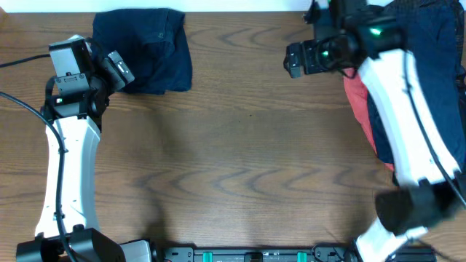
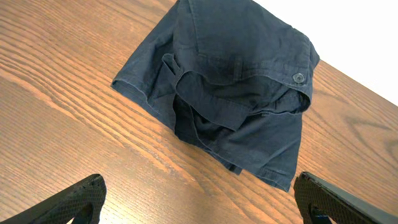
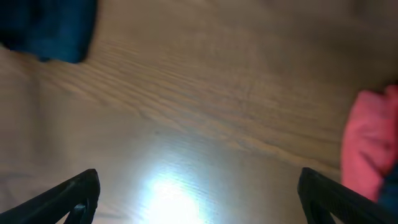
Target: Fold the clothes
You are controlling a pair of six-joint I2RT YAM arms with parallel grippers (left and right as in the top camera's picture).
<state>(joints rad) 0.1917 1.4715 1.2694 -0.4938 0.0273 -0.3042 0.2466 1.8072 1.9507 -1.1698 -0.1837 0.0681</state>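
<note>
Brown wood-grain tabletop [image 1: 240, 145] is seen under both arms, smooth and a little shining where lamp light falls. At its far left part the dark navy blue cloth shorts [image 2: 230, 81] are laid as a rough square bundle. This garment is judged to be already folded, although its layers are rumpled and one lower corner sticks out. A small dark button [image 2: 299, 78] and stitched hems are seen on it, and the weave looks matt and rather stiff. At the right edge a heap of dark navy blue garments [image 1: 429, 65] lies unfolded, with a coral-red soft cloth piece [image 1: 357, 102] at its inner side, so most of the task is judged to be not yet done. The left tool [image 2: 199, 202] is released and empty, near the bundle but not touching it. The right tool [image 3: 199, 199] is also spread wide with nothing grasped, over bare wood near the coral-red piece.
</note>
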